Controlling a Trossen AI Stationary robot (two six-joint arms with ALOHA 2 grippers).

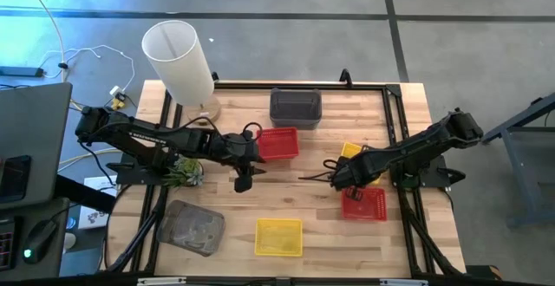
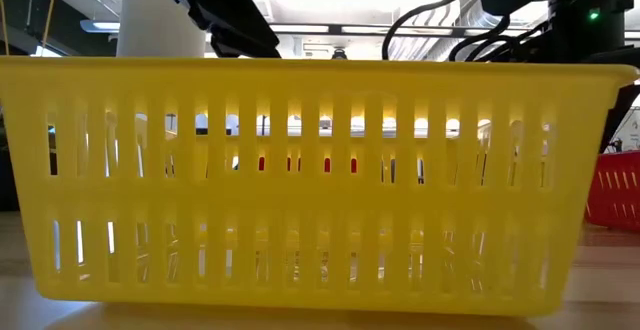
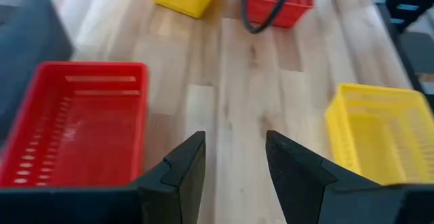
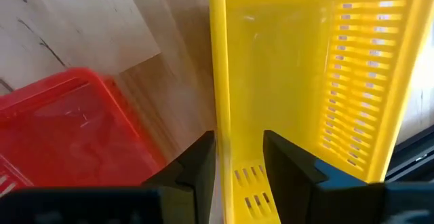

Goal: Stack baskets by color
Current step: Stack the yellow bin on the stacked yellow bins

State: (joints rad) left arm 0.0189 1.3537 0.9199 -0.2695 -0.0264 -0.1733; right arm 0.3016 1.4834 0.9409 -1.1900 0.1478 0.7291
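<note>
2 end effectors to watch: your right end effector straddles the yellow basket rim, fingers parted, beside the red basket. Left end effector gapes empty near another red basket.

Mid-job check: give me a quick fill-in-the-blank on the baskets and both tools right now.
1. The basket nearest the open left tool is ___.
2. The right tool straddles the wall of a ___ basket.
3. The low view is filled by one ___ basket.
Missing words: red; yellow; yellow.
</note>
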